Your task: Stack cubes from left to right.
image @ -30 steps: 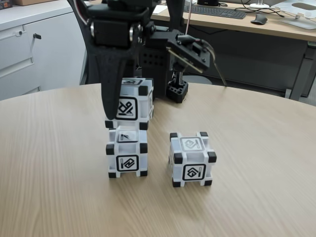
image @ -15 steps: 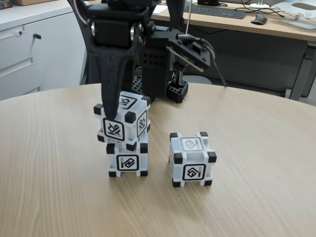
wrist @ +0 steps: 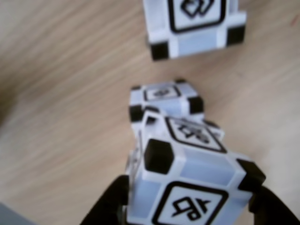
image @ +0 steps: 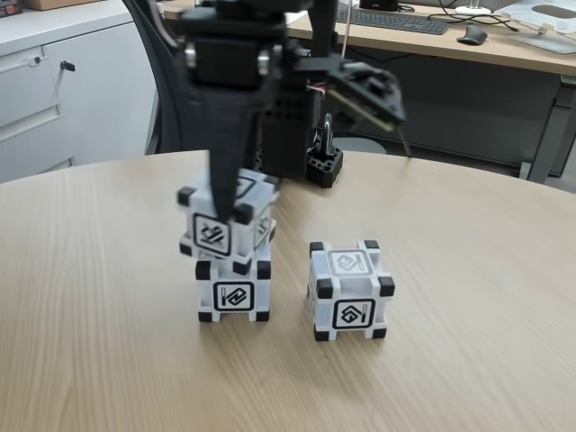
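Cubes meet on a round wooden table (image: 108, 360) as the black gripper (image: 232, 214) releases one of them, the upper cube (image: 225, 221), from between its two fingers. In the fixed view it sits turned and slightly tilted atop the lower cube (image: 233, 290), apparently touching it, its corners out of line with those below. A third cube (image: 351, 290) stands alone on the table just to the right of the stack in that view, apart from it.

Each cube is white with black corner blocks, and every visible face carries a black-framed square holding an angular line symbol; no letters or brand names can be read on them.

From the wrist view, the upper cube (wrist: 190, 178) fills the lower frame between the dark fingers (wrist: 108, 206), with the lower cube (wrist: 164, 101) partly showing beneath and beyond it, and the third cube (wrist: 194, 23) at the top edge.

Behind the table in the fixed view stand a small black holder (image: 324, 166), a grey cabinet (image: 63, 90) at left, and a desk (image: 504, 49) bearing a keyboard (image: 391, 20) and mouse (image: 472, 34).
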Tool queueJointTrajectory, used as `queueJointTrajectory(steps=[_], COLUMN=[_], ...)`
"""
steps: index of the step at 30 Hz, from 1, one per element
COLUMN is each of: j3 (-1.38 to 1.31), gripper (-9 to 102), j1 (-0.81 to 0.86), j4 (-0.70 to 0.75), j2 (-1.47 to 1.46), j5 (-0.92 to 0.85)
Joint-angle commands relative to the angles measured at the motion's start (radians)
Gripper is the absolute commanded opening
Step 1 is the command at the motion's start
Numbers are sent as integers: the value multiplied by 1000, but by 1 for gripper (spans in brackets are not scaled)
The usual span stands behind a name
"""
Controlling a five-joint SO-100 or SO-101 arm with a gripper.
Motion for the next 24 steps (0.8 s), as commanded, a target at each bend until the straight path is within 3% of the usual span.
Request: queueJointTrajectory(steps=[1,11,20,24], j3=[-34,-32,-26,12], gripper=[29,28,25,32], j1=[-89,-376,-397,-382], j4=[2,5,0,-8], j2=[25,172,367,359], j5=[41,164,101,95])
